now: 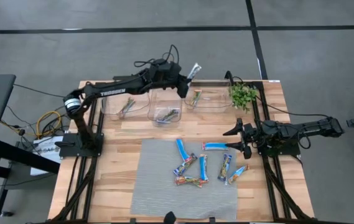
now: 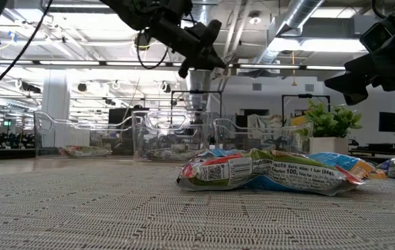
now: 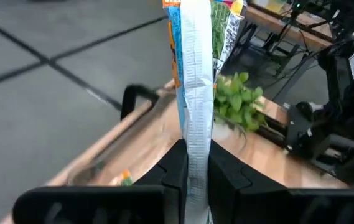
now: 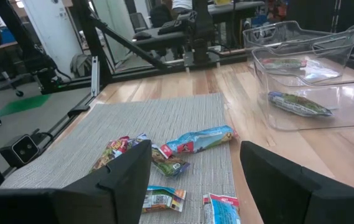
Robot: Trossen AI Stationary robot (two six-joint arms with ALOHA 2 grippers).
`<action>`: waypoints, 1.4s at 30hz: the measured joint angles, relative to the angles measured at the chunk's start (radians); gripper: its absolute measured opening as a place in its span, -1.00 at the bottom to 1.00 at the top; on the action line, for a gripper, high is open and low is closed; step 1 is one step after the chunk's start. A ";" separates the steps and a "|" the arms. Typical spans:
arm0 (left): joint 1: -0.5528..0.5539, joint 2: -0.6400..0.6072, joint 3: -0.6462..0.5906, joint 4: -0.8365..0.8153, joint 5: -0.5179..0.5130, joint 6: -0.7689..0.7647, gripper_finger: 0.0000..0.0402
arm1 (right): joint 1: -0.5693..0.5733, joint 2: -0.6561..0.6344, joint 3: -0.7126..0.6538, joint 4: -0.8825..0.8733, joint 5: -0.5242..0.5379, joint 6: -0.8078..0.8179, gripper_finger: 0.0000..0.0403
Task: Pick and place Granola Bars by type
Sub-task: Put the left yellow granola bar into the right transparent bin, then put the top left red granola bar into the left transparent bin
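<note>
"TROSSEN" on the left arm; "Calories 100" on a granola bar

My left gripper pinches a granola bar upright at twelve o'clock. The small green plant sits at one o'clock, the right arm at three.

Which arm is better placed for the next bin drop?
Left: its gripper is shut on a granola bar above the clear bins. The right gripper hangs open and empty beside the mat.
</note>
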 joint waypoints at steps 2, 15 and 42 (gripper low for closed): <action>0.000 0.042 0.048 -0.046 0.022 0.003 -0.86 | 0.000 0.000 0.000 0.000 0.000 0.000 0.19; -0.028 0.362 0.516 -0.427 0.038 0.270 -0.84 | 0.000 0.000 0.000 0.000 -0.001 0.000 0.19; -0.035 0.436 0.616 -0.599 -0.021 0.366 -0.24 | 0.000 0.000 0.000 0.000 0.000 0.000 0.19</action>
